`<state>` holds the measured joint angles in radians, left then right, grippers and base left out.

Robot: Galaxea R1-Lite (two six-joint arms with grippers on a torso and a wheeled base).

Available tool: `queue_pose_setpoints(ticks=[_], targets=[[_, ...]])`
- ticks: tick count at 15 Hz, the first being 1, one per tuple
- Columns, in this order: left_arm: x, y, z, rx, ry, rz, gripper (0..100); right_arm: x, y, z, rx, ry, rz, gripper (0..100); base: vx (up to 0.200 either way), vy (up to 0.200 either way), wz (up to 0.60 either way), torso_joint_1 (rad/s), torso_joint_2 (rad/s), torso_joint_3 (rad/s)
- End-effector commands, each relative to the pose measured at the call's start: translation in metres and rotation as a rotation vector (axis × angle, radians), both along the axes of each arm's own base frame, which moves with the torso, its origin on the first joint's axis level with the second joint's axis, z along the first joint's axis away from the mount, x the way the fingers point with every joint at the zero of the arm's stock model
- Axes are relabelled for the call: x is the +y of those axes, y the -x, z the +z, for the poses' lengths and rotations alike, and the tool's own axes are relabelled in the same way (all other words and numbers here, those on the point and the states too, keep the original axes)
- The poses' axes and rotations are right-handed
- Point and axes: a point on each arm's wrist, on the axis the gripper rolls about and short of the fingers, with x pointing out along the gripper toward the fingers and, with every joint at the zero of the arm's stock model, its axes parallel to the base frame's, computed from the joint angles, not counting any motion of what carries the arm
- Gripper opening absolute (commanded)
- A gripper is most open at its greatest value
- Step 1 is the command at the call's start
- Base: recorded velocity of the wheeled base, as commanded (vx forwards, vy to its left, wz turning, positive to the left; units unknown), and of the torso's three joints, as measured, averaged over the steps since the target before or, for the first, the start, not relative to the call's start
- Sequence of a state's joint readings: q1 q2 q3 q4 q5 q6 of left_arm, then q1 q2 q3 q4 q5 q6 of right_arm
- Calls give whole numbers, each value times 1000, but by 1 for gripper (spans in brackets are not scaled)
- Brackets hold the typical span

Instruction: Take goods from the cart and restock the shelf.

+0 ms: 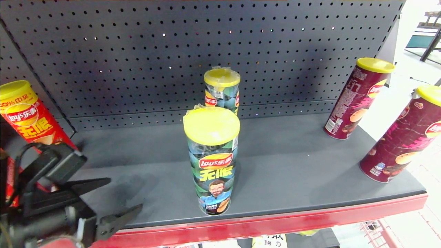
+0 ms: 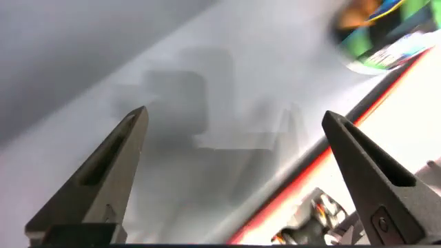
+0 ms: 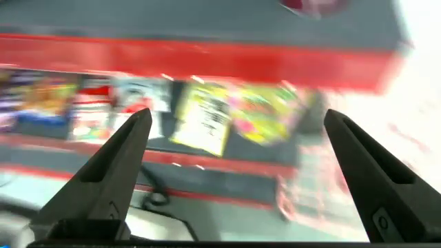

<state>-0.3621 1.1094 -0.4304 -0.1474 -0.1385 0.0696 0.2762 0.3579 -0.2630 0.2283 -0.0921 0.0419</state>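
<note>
This is looking like a shop aisle: a dark metal shelf (image 1: 293,165) with a perforated back panel (image 1: 155,51) and a red front edge (image 1: 275,220) is carrying tall snack cans with yellow lids. They are standing grouped by kind. Two green cans (image 1: 212,162) are lining up one behind the other at the middle, the nearer one by the front edge; two maroon cans (image 1: 358,103) are sitting at the right end and two red cans (image 1: 27,117) at the left end. Under the red edge, the right wrist view is showing a lower tier (image 3: 227,162) where bright, blurred packets (image 3: 207,117) are sitting side by side.
</note>
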Motion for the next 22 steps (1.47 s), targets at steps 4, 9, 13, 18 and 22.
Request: queue_pose_setpoints(ticks=[4, 9, 13, 18, 22], targets=[[60, 148, -27, -122, 75, 663, 100, 1, 29, -14, 3, 51, -367, 100, 0, 0, 0, 0, 0, 0], [60, 179, -40, -336, 174, 718, 100, 2, 44, -33, 17, 70, -364, 100, 0, 0, 0, 0, 0, 0], [51, 148, -82, -393, 227, 380, 100, 5, 49, -38, -82, 15, -37, 100, 0, 0, 0, 0, 0, 0], [52, 149, -82, -473, 161, 582, 100, 3, 36, -39, -183, 43, -157, 100, 0, 0, 0, 0, 0, 0], [49, 153, -83, -500, 219, 382, 100, 2, 31, -41, -173, 66, -183, 100, 0, 0, 0, 0, 0, 0]])
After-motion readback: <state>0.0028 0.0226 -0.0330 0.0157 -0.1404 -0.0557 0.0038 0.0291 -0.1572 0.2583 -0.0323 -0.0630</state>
